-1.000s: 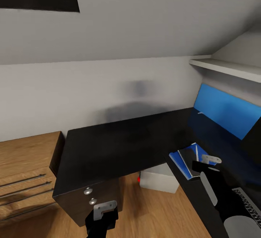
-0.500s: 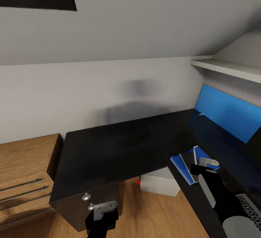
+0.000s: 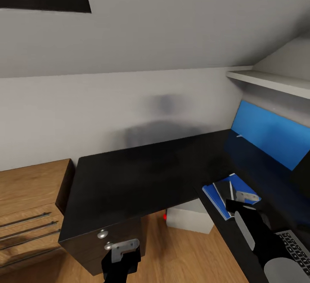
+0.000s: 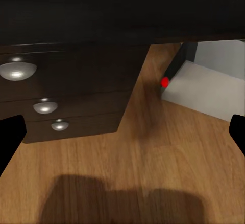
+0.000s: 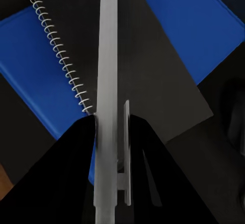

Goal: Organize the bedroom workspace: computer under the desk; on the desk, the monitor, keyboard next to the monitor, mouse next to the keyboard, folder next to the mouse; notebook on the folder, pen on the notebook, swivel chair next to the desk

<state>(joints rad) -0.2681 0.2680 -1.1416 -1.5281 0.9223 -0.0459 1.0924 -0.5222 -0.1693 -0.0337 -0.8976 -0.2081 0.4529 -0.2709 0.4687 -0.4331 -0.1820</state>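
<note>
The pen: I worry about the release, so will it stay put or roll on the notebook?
Likely to stay put: the pen has a clip on its side to stop it rolling. The notebook lies flat on the folder, which should help. The right hand grips it, so it seems light.

A home bedroom nook: sloped ceiling, black desk (image 3: 142, 175), wooden dresser (image 3: 30, 201).

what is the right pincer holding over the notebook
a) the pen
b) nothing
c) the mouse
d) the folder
a: in the right wrist view the right pincer is closed on the slim silver pen, which reaches out above the grey spiral notebook lying on the blue folder.
</note>
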